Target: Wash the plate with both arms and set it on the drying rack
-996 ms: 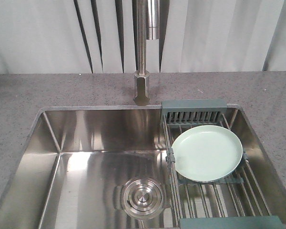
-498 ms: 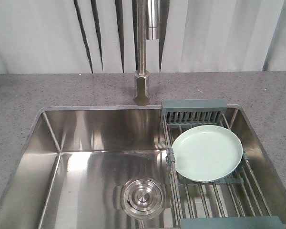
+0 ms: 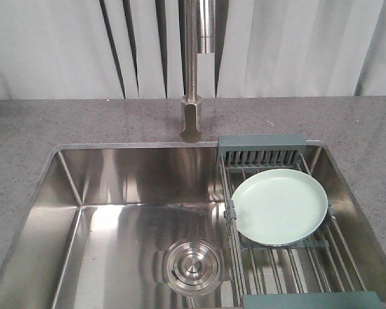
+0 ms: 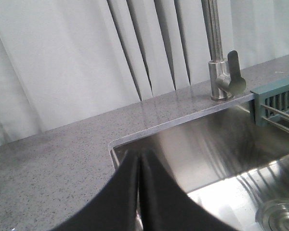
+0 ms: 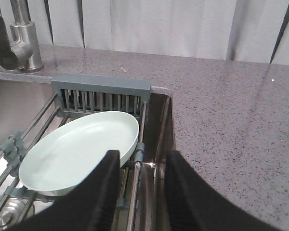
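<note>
Plate (image 3: 280, 206) lies flat on the rack (image 3: 289, 257), across the right side of the sink (image 3: 116, 219), in the front view; no arm shows here, and the faucet (image 3: 196, 64) stands behind.

Left wrist view: the left gripper (image 4: 139, 192) has its fingers pressed together, holding nothing, over the sink's left corner, well apart from the plate.

Right wrist view: the right gripper (image 5: 142, 192) is partly open, its left finger (image 5: 98, 192) just beside the plate's near rim. A low approach could nudge the smooth plate along the rods, or the rim could slip from a shallow pinch.
</note>
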